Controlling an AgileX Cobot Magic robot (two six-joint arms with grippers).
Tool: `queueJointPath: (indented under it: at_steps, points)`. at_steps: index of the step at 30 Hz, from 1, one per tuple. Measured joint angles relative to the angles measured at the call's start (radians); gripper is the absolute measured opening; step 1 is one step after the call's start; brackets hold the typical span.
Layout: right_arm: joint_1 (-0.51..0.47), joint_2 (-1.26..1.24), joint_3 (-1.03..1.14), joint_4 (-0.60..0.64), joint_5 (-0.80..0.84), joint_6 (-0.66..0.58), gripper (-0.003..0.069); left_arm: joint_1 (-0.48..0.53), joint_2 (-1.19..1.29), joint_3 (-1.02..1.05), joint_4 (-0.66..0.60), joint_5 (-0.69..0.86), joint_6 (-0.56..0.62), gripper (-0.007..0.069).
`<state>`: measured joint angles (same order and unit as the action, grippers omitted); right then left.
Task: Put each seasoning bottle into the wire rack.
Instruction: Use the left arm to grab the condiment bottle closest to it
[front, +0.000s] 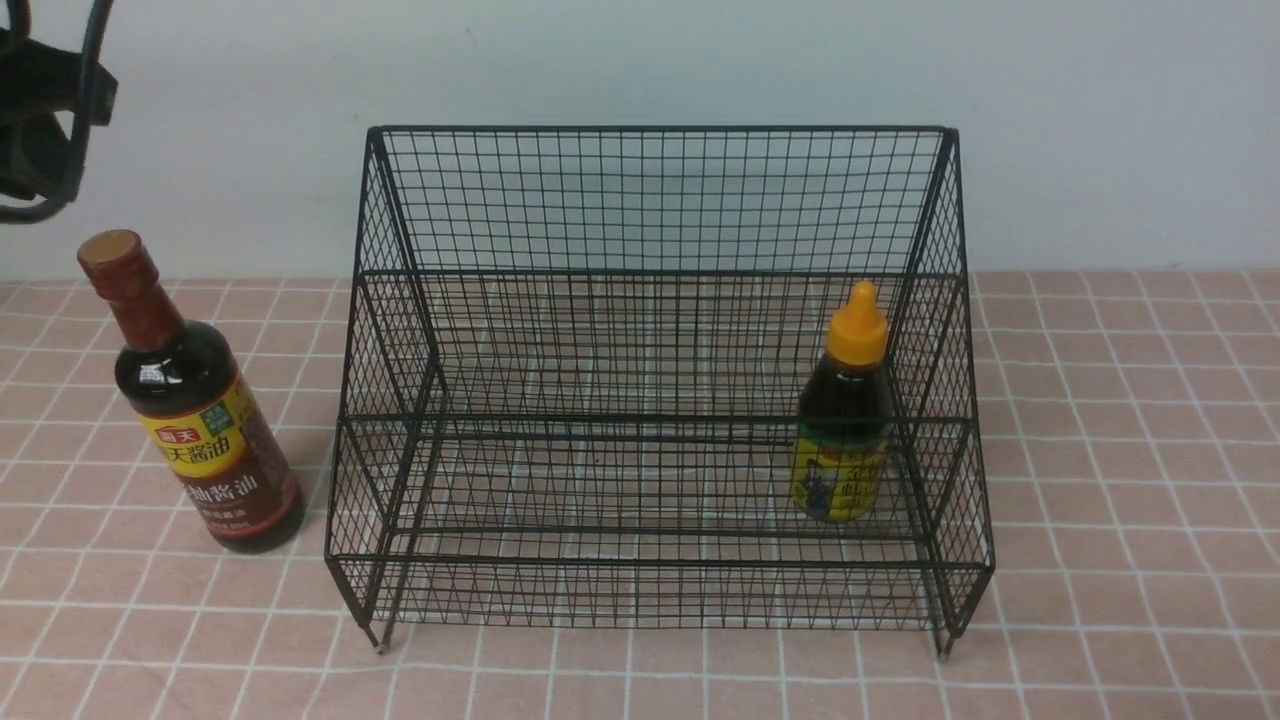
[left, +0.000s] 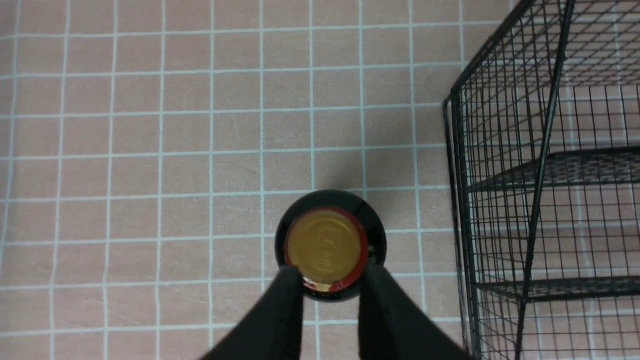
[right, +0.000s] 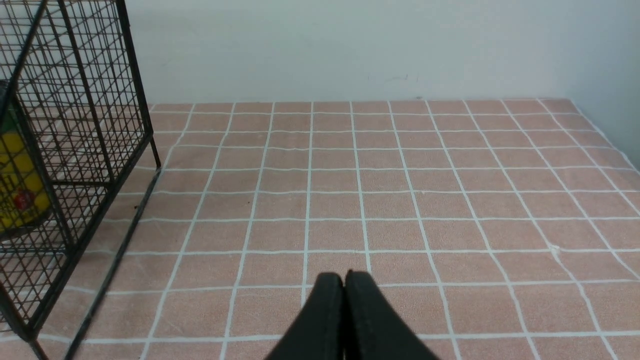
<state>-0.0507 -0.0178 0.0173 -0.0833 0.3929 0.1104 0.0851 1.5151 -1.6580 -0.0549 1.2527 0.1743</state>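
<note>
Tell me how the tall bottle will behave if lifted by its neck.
Probably heavy: the tall bottle looks filled with dark liquid to its shoulder. Likely to tip if nudged high, being tall on a narrow base. Its smooth neck may slip.

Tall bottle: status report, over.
Left hand open above tall bottle; right hand shut, empty. Bottle upright, left of rack; short bottle inside. Nothing between.
</note>
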Motion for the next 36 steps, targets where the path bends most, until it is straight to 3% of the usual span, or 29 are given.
queueJointPath:
  at_steps: [8,13,17,22,26,28,29,36]
  points:
    - [0.000,0.000,0.000,0.000,0.000,0.000,-0.0012,0.000,0.095,0.000,0.000,0.000,0.029,0.0594]
    - [0.000,0.000,0.000,0.000,0.000,0.000,-0.0012,0.000,0.146,0.000,0.000,-0.001,0.029,0.0670]
    - [0.000,0.000,0.000,0.000,0.000,0.000,-0.0012,0.000,0.170,0.000,0.000,-0.001,0.029,0.0657]
    - [0.000,0.000,0.000,0.000,0.000,0.000,-0.0012,0.000,0.200,0.000,0.006,-0.003,0.029,0.0560]
    - [0.000,0.000,0.000,0.000,0.000,0.000,-0.0012,0.000,0.209,0.000,0.013,-0.003,0.029,0.0438]
    - [0.000,0.000,0.000,0.000,0.000,0.000,-0.0012,0.000,0.209,0.000,0.013,-0.003,0.029,0.0353]
    - [0.000,0.000,0.000,0.000,0.000,0.000,-0.0012,0.000,0.209,0.000,0.011,-0.003,0.029,0.0269]
    - [0.000,0.000,0.000,0.000,0.000,0.000,-0.0012,0.000,0.209,0.000,0.007,-0.003,0.023,0.0272]
